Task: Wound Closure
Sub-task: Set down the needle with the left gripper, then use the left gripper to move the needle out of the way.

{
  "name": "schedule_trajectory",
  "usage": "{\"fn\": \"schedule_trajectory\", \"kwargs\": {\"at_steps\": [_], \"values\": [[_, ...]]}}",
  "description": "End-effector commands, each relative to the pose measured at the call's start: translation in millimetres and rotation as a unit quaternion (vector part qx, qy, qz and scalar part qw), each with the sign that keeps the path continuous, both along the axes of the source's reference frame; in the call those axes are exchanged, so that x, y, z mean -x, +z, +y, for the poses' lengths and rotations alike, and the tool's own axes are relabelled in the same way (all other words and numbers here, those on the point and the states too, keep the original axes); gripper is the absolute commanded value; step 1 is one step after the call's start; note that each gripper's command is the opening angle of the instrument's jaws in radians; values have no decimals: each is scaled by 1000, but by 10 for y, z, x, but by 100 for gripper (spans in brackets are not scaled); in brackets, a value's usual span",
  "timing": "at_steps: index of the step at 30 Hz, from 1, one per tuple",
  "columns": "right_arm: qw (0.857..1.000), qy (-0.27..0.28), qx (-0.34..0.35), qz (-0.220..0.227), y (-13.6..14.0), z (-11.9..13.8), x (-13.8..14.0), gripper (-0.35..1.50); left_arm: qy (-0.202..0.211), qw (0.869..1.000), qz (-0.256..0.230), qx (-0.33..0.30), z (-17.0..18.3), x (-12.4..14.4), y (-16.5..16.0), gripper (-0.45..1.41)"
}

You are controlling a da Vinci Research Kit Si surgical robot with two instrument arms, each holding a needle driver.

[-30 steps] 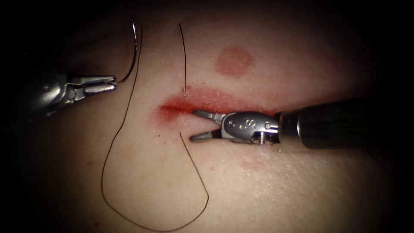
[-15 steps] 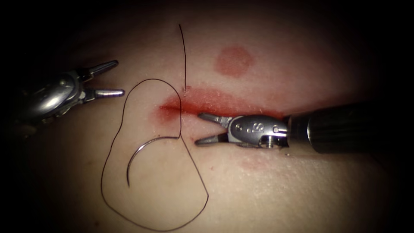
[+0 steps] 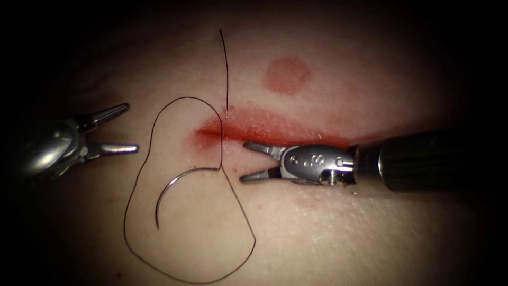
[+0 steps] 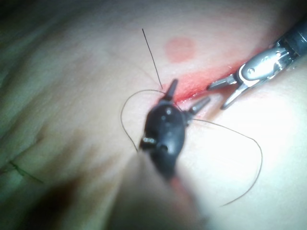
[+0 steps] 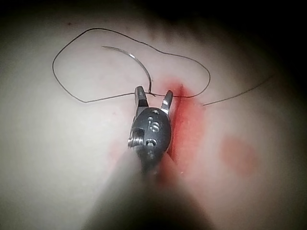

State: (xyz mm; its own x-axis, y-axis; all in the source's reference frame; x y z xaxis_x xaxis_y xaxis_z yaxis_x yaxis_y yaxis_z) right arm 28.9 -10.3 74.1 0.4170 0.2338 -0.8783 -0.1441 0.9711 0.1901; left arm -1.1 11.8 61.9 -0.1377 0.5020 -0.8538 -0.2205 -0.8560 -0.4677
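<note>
Needle (image 3: 170, 191) lies loose on the tissue (image 3: 328, 233), below the cut's (image 3: 264, 130) left end, thread (image 3: 159, 114) looped round it. Left tool (image 3: 124, 130) fingers wide, empty; right tool (image 3: 247, 160) fingers wide, empty, beside the cut. Needle judged stiff, slick, light; grip mid-curve.
</note>
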Motion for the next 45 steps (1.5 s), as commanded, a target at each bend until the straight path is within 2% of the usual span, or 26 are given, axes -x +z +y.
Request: {"fn": "schedule_trajectory", "kwargs": {"at_steps": [1, 5, 6, 10, 17, 23, 31, 39, 42, 45], "values": [[1000, -1, -1, 1, 6, -7, -6, 78, 6, 1000, 3, -1, -11, 8, 10, 51], [1000, 1, 1, 0, 6, -11, -8, 80, -1, 999, 24, -32, -30, 13, 38, 42], [1000, 1, 2, 0, 7, -12, -8, 80, -11, 998, 28, -48, -28, 14, 57, 38], [1000, -1, 6, 3, 9, -17, -12, 80, -29, 996, 31, -78, -10, 20, 99, 38], [1000, -3, 3, -1, 10, -20, -12, 80, -56, 993, 53, -87, 19, 21, 131, 35], [1000, -5, 2, 0, 9, -20, -14, 80, -63, 992, 71, -80, 17, 22, 160, 24], [1000, -11, -1, -2, 9, -21, -18, 80, -62, 992, 86, -75, 27, 18, 197, 23], [1000, -11, 0, -2, 7, -24, -18, 80, -54, 993, 82, -72, 26, 15, 213, 16], [1000, -12, 0, -3, 8, -24, -17, 78, -22, 995, 47, -80, 3, 28, 192, 16], [1000, -12, 0, -3, 8, -24, -18, 78, -4, 995, 55, -85, -11, 39, 177, 16]]}}
